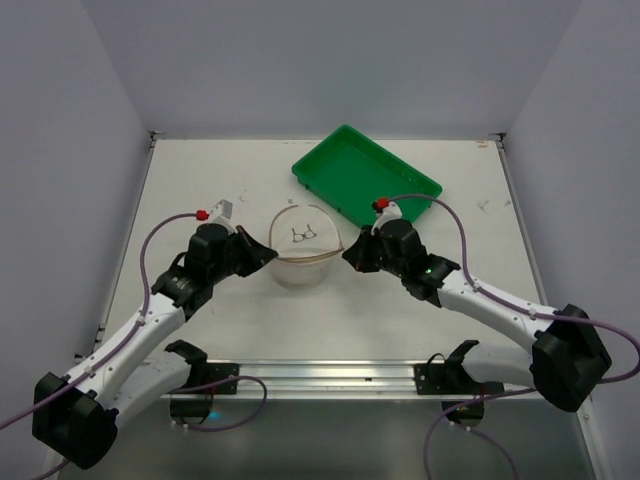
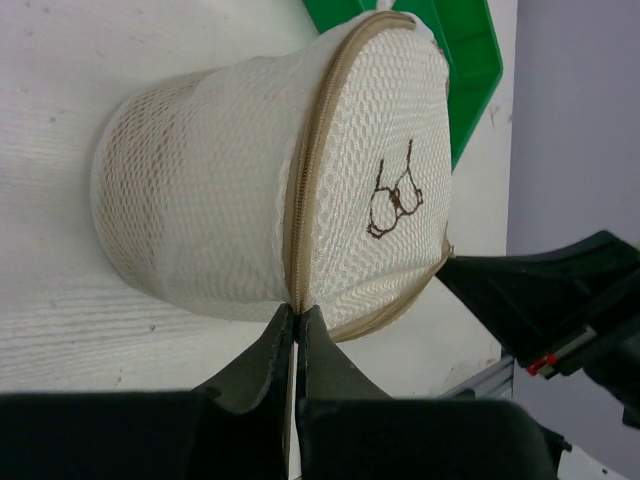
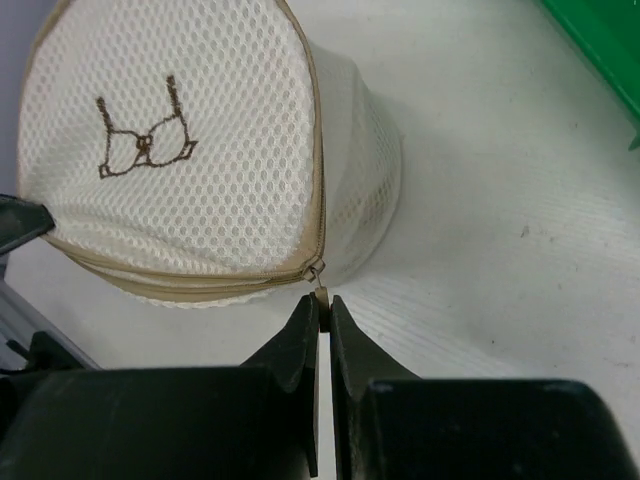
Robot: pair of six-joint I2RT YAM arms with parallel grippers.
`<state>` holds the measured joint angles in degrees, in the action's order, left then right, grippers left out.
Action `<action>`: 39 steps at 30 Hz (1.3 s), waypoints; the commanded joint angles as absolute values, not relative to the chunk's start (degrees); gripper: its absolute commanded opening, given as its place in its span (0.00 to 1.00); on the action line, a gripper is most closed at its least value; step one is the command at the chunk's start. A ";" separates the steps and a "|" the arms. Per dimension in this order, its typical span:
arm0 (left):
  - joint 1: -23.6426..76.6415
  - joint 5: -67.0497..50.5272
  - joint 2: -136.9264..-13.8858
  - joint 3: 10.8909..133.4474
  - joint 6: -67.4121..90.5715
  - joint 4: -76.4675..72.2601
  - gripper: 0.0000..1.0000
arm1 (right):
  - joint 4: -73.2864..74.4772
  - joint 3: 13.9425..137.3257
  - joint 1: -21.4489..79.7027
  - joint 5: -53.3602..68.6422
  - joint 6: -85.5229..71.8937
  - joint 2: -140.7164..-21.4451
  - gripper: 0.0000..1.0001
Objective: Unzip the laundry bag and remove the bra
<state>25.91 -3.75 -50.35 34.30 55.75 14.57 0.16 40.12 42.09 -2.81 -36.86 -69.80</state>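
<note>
The white round mesh laundry bag [image 1: 302, 250] stands mid-table, its flat face with the black bra drawing up. A tan zipper runs round its rim. My left gripper [image 1: 268, 255] is at the bag's left side; in the left wrist view it [image 2: 297, 312] is shut on the zipper seam edge of the bag [image 2: 260, 190]. My right gripper [image 1: 350, 255] is at the bag's right side; in the right wrist view it [image 3: 324, 300] is shut on the tan zipper pull [image 3: 322, 292] of the bag [image 3: 200, 150]. The zipper looks closed. The bra itself is hidden inside.
A green rectangular tray [image 1: 366, 176] lies at the back right, just behind the bag and the right gripper; its corner shows in the left wrist view [image 2: 470, 60]. A metal rail [image 1: 320, 375] runs along the near edge.
</note>
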 commanded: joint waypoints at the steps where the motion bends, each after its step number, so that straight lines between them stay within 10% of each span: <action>1: 21.54 -2.54 -48.69 38.93 44.58 21.88 0.00 | 3.77 38.23 35.00 -7.91 -29.28 -65.83 0.00; 12: 17.05 -6.76 -67.20 49.55 36.99 14.36 0.06 | 1.14 43.15 48.58 1.05 -32.69 -70.83 0.00; 22: 16.61 -4.41 -63.66 44.93 51.14 9.13 0.99 | -3.16 54.13 54.84 -1.84 -40.60 -82.07 0.00; 29: 17.31 -8.07 -47.30 31.66 59.22 10.55 0.96 | -4.22 56.86 55.90 -2.90 -42.89 -85.69 0.00; 39: 26.36 -6.07 -51.67 27.68 64.51 1.59 0.65 | -2.90 58.54 57.83 -4.22 -43.51 -87.45 0.00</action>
